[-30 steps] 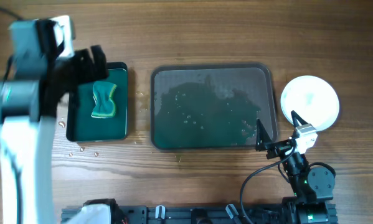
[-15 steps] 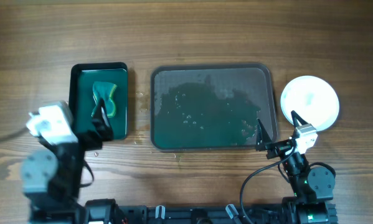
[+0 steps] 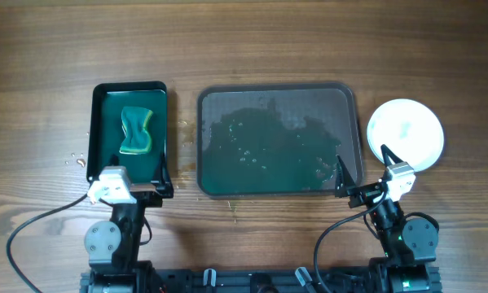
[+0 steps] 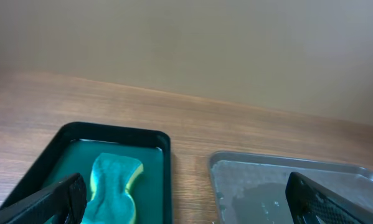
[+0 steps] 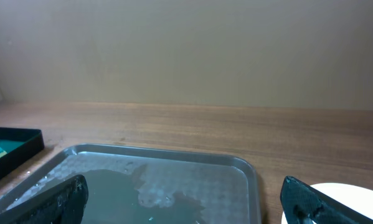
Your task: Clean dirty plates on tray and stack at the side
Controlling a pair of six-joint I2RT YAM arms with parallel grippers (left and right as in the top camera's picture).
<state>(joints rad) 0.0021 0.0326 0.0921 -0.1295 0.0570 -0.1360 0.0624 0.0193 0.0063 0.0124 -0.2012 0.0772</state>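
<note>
The big grey-green tray is sitting in the middle of the frame on the wooden table, long side running left to right. A greenish film of water is spreading over most of its floor, with small beads glinting in it. The white plates are resting in one pile on the table just off the tray's right edge, at the right of the overhead view. From above I cannot tell how many are making up the pile, and in the right wrist view only a sliver of white rim is showing at the lower right.

At the left of the frame a smaller, deeper green tray with a black rim is lying apart from the big one, and a green and yellow sponge is lying inside it, towards its top end. A few drops of water are shining on the table near this small tray.

The left gripper is hanging high at the bottom left, over the near end of the small tray, its fingers spread wide and holding nothing. The right gripper is hovering at the bottom right, near the big tray's lower right corner and the plates, its fingers likewise gaping wide and gripping nothing
</note>
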